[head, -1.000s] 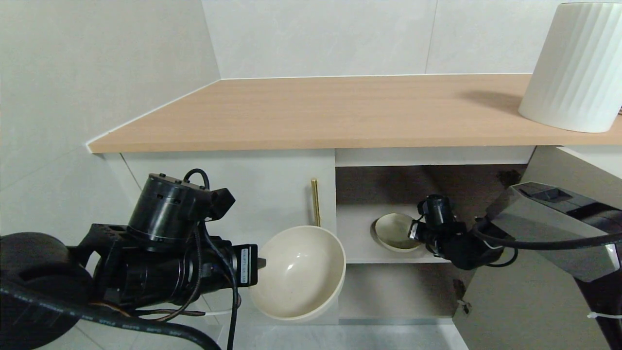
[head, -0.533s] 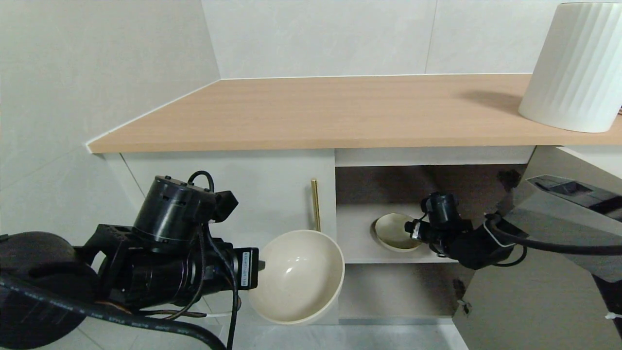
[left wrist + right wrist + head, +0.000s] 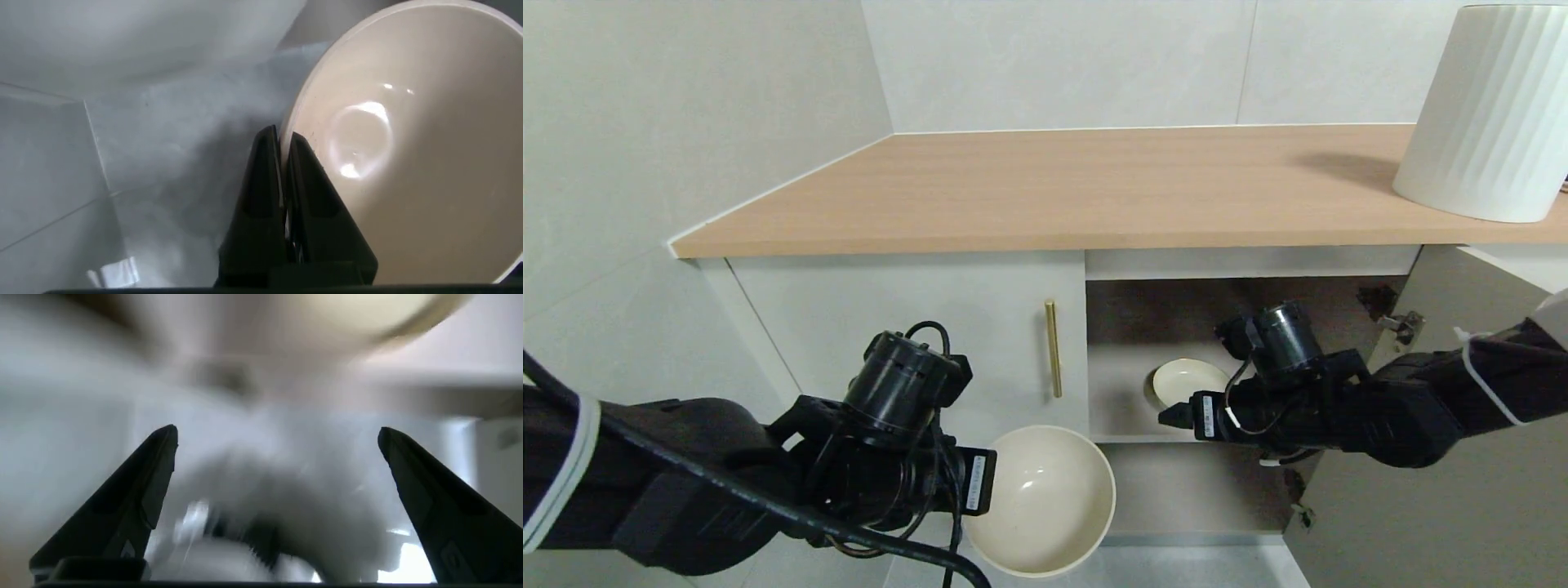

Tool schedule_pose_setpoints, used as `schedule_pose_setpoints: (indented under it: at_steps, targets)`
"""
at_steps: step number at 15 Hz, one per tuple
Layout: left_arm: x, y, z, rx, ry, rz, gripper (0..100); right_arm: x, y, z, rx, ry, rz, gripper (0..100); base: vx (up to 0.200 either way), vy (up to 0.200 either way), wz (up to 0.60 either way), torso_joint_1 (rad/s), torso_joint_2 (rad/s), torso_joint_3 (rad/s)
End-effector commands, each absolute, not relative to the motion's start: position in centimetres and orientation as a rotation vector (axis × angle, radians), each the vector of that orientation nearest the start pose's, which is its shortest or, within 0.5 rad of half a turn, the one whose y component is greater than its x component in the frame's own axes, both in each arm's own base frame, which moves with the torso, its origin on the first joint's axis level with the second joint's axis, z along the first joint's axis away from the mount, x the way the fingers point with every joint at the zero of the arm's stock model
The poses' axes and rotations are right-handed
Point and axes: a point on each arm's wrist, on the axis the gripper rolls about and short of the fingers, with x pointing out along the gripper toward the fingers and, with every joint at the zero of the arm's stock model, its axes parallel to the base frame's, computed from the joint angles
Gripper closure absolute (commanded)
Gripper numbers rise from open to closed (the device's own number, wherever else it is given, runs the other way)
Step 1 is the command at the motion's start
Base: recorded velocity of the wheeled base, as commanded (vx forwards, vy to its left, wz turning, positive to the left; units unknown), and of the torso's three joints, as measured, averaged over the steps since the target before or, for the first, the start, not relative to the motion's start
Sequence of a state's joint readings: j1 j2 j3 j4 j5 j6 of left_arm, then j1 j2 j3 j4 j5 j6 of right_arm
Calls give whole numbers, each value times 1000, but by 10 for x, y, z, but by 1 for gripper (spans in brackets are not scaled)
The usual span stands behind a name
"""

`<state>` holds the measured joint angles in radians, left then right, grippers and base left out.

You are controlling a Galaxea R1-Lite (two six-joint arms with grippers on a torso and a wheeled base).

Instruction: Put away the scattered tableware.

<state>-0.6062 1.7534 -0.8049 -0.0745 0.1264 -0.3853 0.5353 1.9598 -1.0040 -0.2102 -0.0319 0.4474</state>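
The cream bowl (image 3: 1045,498) is held by its rim, clamped in the left gripper (image 3: 282,140), low before the closed cupboard door (image 3: 915,327). The right gripper (image 3: 278,441) is seen with fingers spread apart, near a small dish (image 3: 1188,380) lying on the open cupboard's shelf (image 3: 1115,408)

1. The left arm (image 3: 686,474) is brought in low from the left, with the forearm held roughly level and the wrist pointed to the right.
2. The left gripper (image 3: 283,151) is pinched tight, and the rim of a bowl (image 3: 1045,498) is clamped between its two fingers.
3. The right arm (image 3: 1413,408) is stretched in from the right, carried higher than the left, with the wrist pointed to the left.
4. The right gripper (image 3: 275,437) is spread wide, its fingers set well apart.
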Motion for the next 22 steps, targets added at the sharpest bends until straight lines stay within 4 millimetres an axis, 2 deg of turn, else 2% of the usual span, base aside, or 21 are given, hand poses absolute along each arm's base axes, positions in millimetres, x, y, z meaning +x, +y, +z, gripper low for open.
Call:
schedule_pose_setpoints:
  at_steps: [1,3,6,11,12,15,22]
  targets:
    - [247,-173,94,15,945,-233,100,250,186,161,192,762,504,0,0,0,0,0,0,0]
    - [246,-177,92,22,949,-241,100,233,196,165,158,796,553,0,0,0,0,0,0,0]
    - [237,-186,95,40,939,-273,100,220,208,159,104,843,582,0,0,0,0,0,0,0]
    - [231,-191,100,70,886,-236,100,214,216,148,37,883,579,0,0,0,0,0,0,0]
    - [229,-192,103,57,880,-241,100,215,222,141,16,900,579,0,0,0,0,0,0,0]
    - [220,-195,116,39,849,-271,100,216,226,134,-4,902,557,0,0,0,0,0,0,0]
    - [214,-200,115,52,854,-294,100,218,240,117,-25,921,549,0,0,0,0,0,0,0]
